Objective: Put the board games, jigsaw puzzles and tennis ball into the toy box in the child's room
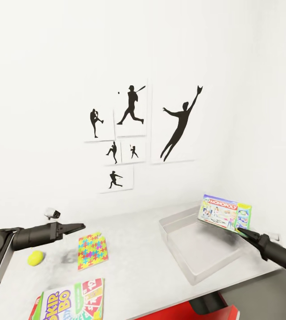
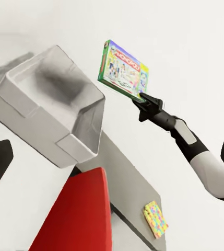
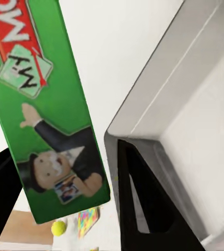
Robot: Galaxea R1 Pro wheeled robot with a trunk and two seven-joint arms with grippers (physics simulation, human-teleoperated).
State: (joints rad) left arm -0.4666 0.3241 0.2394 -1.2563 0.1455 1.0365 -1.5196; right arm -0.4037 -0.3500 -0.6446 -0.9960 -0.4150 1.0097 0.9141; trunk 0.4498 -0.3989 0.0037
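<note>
Above the shallow light grey plastic toy box [image 1: 205,249] with its sloping sides and thick rim, the flat white-and-green Monopoly board game box [image 1: 225,213] hangs in the air, pinched by one lower corner in the right gripper [image 1: 245,232], whose dark fingers are closed on its edge. The box stands nearly upright on its long side, printed face toward the head camera, its long axis running roughly along the bin's far right rim; it sits over the bin's back right part rather than over the middle. The right wrist view shows the green box edge just beside the bin's grey corner wall, apart from it, with the open floor of the bin lying to one side. My judgement is that the coming move turns on this: the game must tip flat and drop a little toward the bin's centre, and the right arm, already holding it over the rim, is the one to do so. Well apart on the pale grey table top [image 1: 134,266], the left gripper [image 1: 78,227] hovers with its fingers spread wide and holding nothing, near the thin multicoloured jigsaw puzzle slab [image 1: 92,251] and the small yellow-green tennis ball [image 1: 36,258]. Nearer the table's front edge lies the green, white and red Skip-Bo game box [image 1: 71,302].
</note>
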